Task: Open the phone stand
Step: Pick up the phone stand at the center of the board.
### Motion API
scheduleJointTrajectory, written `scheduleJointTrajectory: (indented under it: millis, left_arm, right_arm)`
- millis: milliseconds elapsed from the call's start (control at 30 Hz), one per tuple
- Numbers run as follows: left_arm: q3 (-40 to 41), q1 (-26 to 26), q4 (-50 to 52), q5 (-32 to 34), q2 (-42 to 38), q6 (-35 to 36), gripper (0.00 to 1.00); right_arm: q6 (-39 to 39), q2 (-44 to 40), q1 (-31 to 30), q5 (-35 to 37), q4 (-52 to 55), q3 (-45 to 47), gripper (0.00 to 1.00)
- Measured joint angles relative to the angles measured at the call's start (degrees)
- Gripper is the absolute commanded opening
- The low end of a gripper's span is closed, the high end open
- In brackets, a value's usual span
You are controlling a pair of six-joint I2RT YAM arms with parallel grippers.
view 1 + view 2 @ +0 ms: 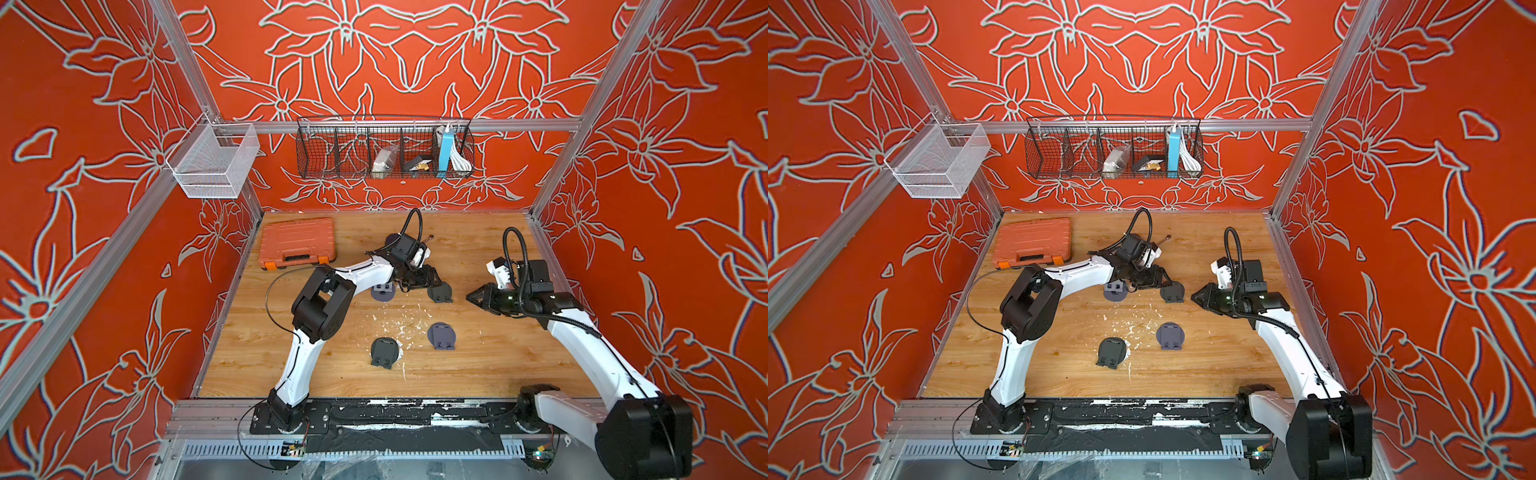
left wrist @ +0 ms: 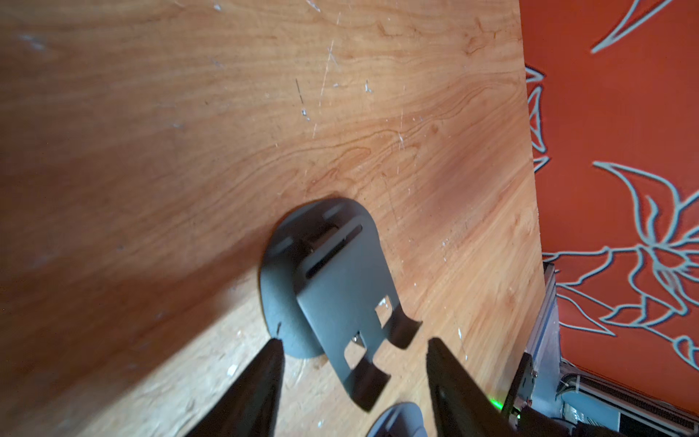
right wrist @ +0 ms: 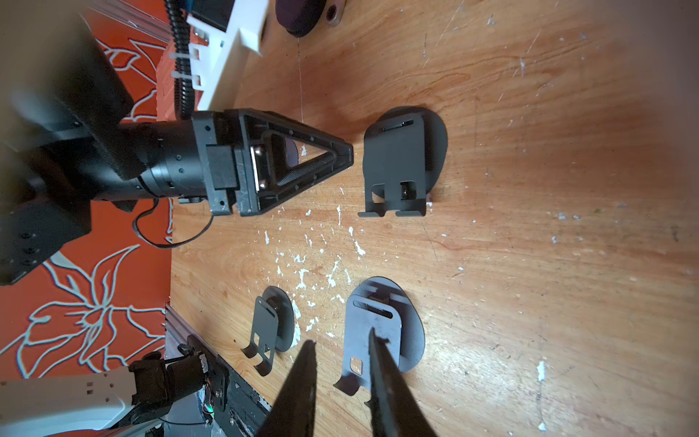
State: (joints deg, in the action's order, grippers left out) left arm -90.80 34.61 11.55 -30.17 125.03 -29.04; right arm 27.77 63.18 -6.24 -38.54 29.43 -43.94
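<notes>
Landmark = orange plastic tool case [image 1: 296, 242] at the far-left corner of the wooden tabletop [image 1: 478, 365].

Four small metal phone stands w/ round bases lie on the wood. The dark grey stand [image 1: 439, 291] the left gripper [image 1: 432, 279] is working sits well to the right of the case, a bit nearer the robot. In the left wrist view that dark grey stand [image 2: 333, 287] has its slotted plate lifted off the round base at an angle, hooked lip toward the camera; the gripper's jaws stand wide apart, one each side of the plate, gripping nothing as far as I can tell.

Right gripper [image 1: 478, 297] hovers further right of the case, past that stand; jaws narrow, nothing between them.

Step, my read: plate part-raised, opening underway or just done on this one. Next move prob. needs a fingertip under the lip to tilt the plate further while the base stays put; the right arm could pin the base. Risk: light stand skids on the wood.
</notes>
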Motion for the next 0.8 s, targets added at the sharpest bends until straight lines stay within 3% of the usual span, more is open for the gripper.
scheduleJointTrajectory:
  millis: [433,800]
  left_arm:
    - [-1.46,0.0,-2.56,-1.92,4.0,-1.75,0.56]
    - [-2.34,0.0,-5.09,-4.72,6.32,-4.04,0.42]
  right_arm:
    - [-0.04,2.51,0.72,-0.9,-1.64,0.76,0.26]
    - [-0.07,3.08,1.42,-1.62,-2.69,1.51,0.25]
